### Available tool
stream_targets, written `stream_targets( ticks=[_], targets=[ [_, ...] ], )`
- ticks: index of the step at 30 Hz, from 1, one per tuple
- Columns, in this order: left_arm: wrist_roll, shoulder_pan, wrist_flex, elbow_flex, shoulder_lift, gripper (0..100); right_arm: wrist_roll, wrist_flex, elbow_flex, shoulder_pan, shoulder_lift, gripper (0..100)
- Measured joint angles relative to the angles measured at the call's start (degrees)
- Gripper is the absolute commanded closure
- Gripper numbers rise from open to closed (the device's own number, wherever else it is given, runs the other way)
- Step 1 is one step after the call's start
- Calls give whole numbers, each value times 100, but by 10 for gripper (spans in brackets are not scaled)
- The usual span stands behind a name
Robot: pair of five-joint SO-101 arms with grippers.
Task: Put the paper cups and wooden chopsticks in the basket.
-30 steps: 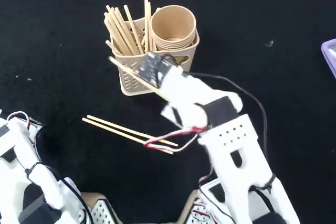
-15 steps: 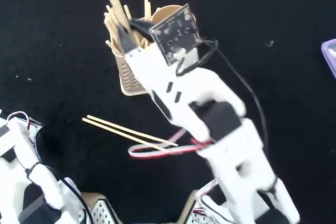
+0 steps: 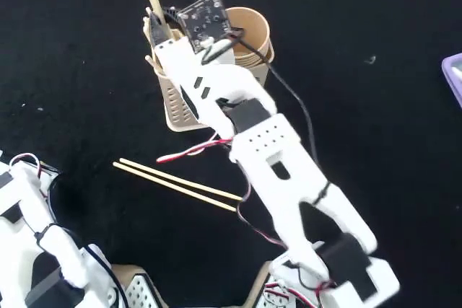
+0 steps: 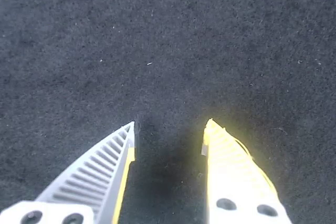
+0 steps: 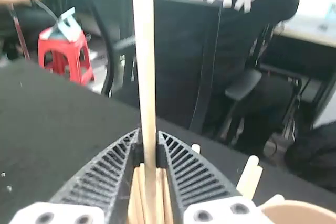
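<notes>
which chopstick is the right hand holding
The upright chopstick clamped in the right hand over the basket. The two loose chopsticks lie flat on the table, away from the hand.

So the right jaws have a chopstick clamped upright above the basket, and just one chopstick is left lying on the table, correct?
Not quite. Two chopsticks lie on the table, side by side, as the high view shows. The rest stands: the right jaws are clamped on one chopstick, held upright above the basket.
</notes>
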Motion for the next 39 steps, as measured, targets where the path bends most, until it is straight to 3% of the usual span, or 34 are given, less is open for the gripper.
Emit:
stream_targets(
  ticks=[5, 17, 20, 25, 28, 33, 39],
  targets=[
    [0, 0, 0, 0, 0, 787, 0, 255, 0, 0, 62, 832],
    [-185, 0, 35, 0, 0, 786, 0, 2769, -123, 237, -2031, 832],
    [-958, 281, 413, 0, 0, 786, 9, 3780, -123, 615, -2936, 832],
    [-2901, 1600, 1073, -88, 0, 785, 9, 5829, 132, 1644, -4193, 832],
    [-4123, 2391, 1266, -167, -9, 784, 62, 6470, 976, 2382, -4659, 832],
    [-5846, 3209, 1310, -167, -9, 671, 413, 6224, 3226, 3235, -5284, 832],
    [-6295, 3851, 1275, -290, -9, 660, 484, 4905, 5697, 3455, -6119, 832]
  ],
)
